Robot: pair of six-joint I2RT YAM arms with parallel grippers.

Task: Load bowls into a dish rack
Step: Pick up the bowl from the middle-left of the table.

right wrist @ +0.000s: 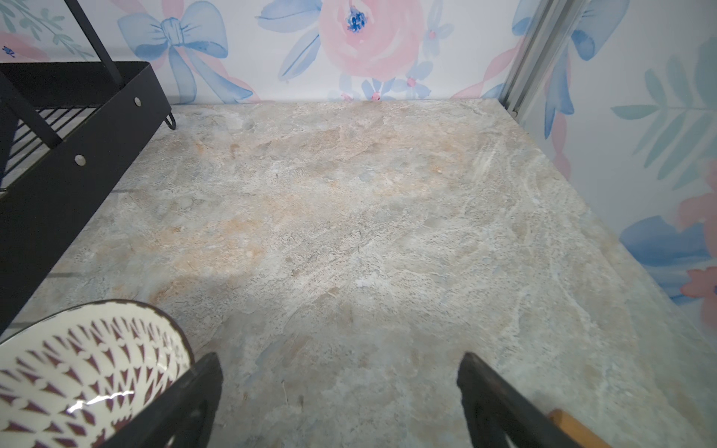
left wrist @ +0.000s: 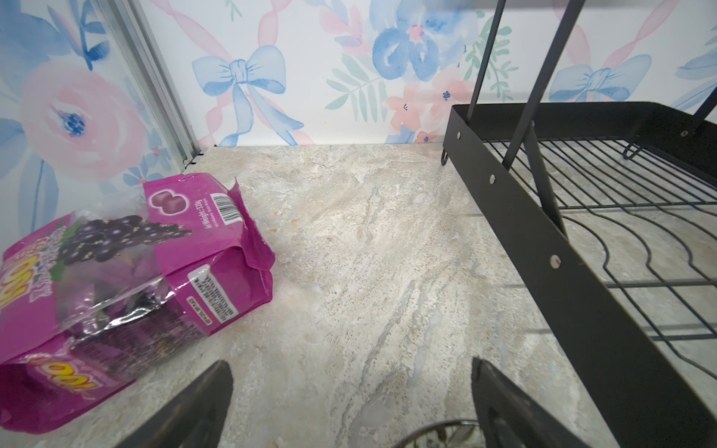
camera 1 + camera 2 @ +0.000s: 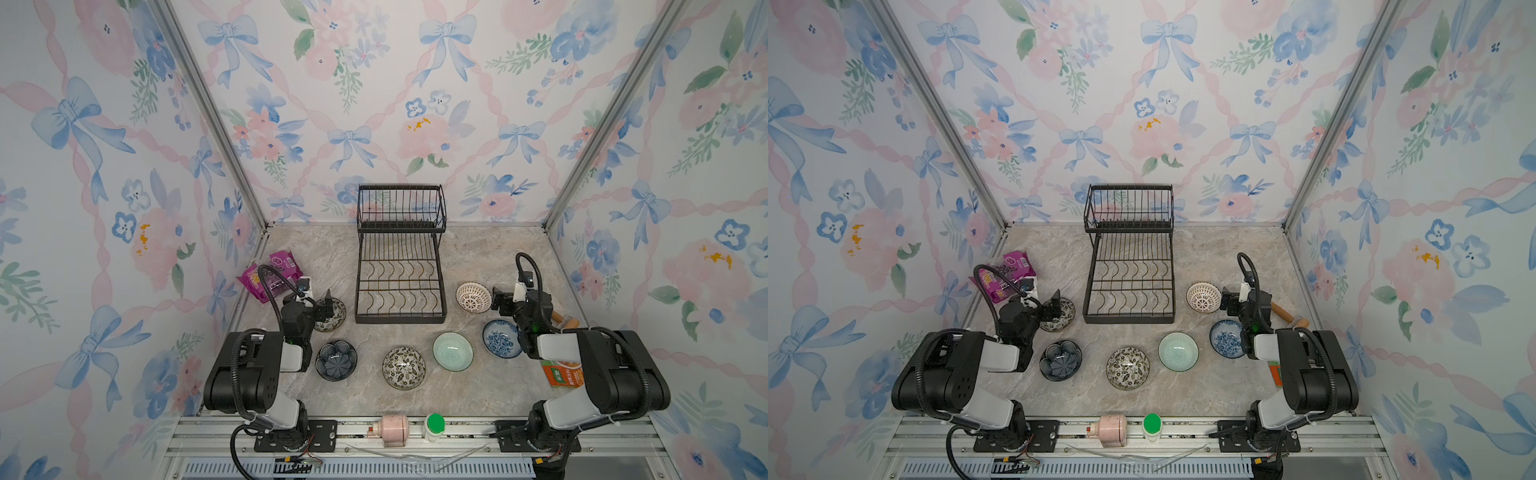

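I log nothing loaded yet: rack [image 3: 401, 266] empty, all six bowls [image 3: 453, 351] on the table [image 3: 478, 390], left gripper [image 2: 349, 368] spread at the dark floral bowl [image 3: 337, 320], right gripper [image 1: 339, 360] spread beside the lattice bowl [image 3: 473, 297].

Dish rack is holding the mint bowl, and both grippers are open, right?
No. The dish rack is empty; the mint bowl sits on the table near it, as a top view shows. The left gripper and right gripper are open.
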